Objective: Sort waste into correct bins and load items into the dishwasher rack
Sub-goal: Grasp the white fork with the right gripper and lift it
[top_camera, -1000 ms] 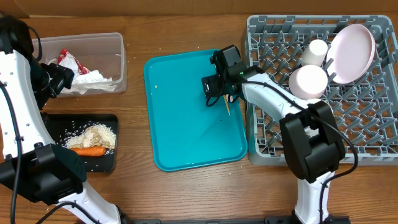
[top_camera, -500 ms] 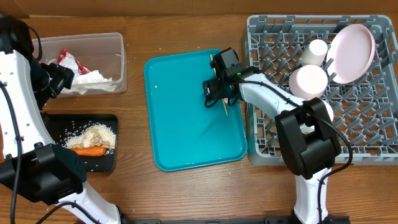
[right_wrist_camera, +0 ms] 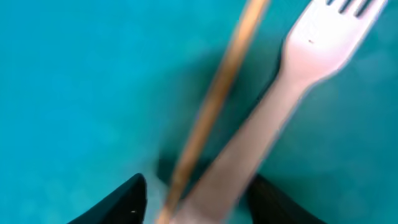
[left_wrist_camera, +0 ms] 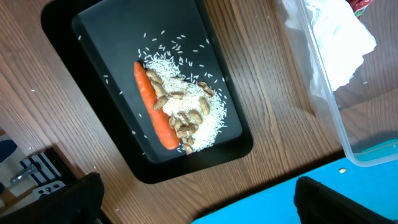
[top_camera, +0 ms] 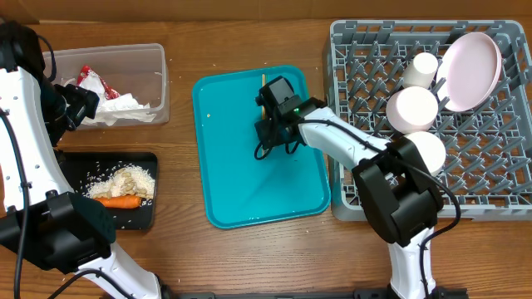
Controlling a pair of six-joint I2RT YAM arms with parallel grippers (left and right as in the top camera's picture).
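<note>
Right claw (right_wrist_camera: 198,198): closing around fork (right_wrist_camera: 292,68) and brown stick (right_wrist_camera: 217,93), not gripping yet, over teal tray (top_camera: 241,183).
Fork: between its fingers (right_wrist_camera: 127,200), tines pointing away.
Left claw (left_wrist_camera: 199,202): spread wide, black tray (left_wrist_camera: 93,37) with carrot (left_wrist_camera: 155,106) ahead of it.
Rack (top_camera: 482,178): right of right claw.

The right gripper (top_camera: 268,139) is positioned over the upper half of the teal tray (top_camera: 241,195). The grey rack (top_camera: 366,191) holds a plate (top_camera: 470,71), a cup (top_camera: 421,70) and two bowls (top_camera: 411,108). The clear tub (top_camera: 163,83) contains napkins (top_camera: 125,108) and a red wrapper (top_camera: 90,80). The black tray (top_camera: 75,166) contains a carrot (top_camera: 116,201), rice and peanuts (top_camera: 125,178).
</note>
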